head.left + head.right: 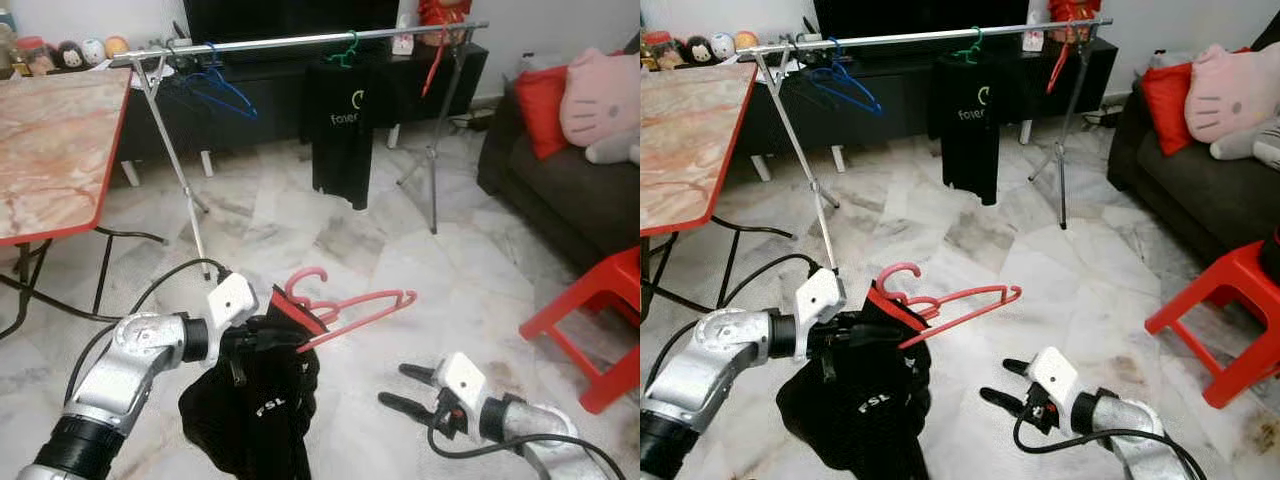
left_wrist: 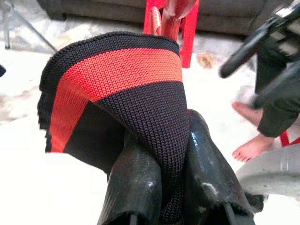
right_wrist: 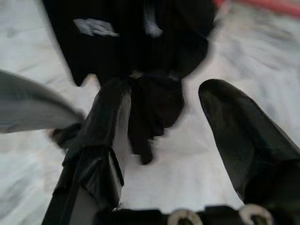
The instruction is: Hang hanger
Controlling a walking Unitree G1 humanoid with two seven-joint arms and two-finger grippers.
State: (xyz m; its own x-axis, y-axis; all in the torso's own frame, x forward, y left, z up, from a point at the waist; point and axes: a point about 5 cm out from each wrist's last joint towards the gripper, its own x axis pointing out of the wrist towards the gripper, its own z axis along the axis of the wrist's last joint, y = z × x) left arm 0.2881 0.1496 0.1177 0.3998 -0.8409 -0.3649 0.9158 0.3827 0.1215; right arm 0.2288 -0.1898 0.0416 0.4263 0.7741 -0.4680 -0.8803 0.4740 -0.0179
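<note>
- Low at about 7 o'clock in the left eye view, the left gripper (image 1: pixel 262 338) pinches the black-and-red collar of a black garment (image 1: pixel 255 410); the left wrist view shows both fingers (image 2: pixel 136 183) pressed against the knit fabric.
- Red hanger (image 1: pixel 345 312): threaded in the garment's neck, hook up, one arm pointing toward 2 o'clock above the marble floor (image 1: pixel 400 250).
- Garment body: hangs crumpled below the gripper, white lettering visible.
- Right gripper (image 1: pixel 408 388), at about 5 o'clock: fingers spread, holding nothing, pointing toward the garment; the right wrist view shows one finger (image 3: pixel 101 136) near the dark cloth.
- Clothes rail (image 1: pixel 300 40), at 12 o'clock, well apart from the held hanger: carries a blue hanger (image 1: pixel 222 88), a black shirt on a green hanger (image 1: pixel 340 130) and a red item near its right end.
- Periphery: marble-topped table (image 1: pixel 50 150) at 9 o'clock; red stool (image 1: pixel 590 320) at 4 o'clock; dark sofa (image 1: pixel 560 190) at 3 o'clock.
- Left wrist view: a person's bare feet (image 2: pixel 253 145) on the floor.
</note>
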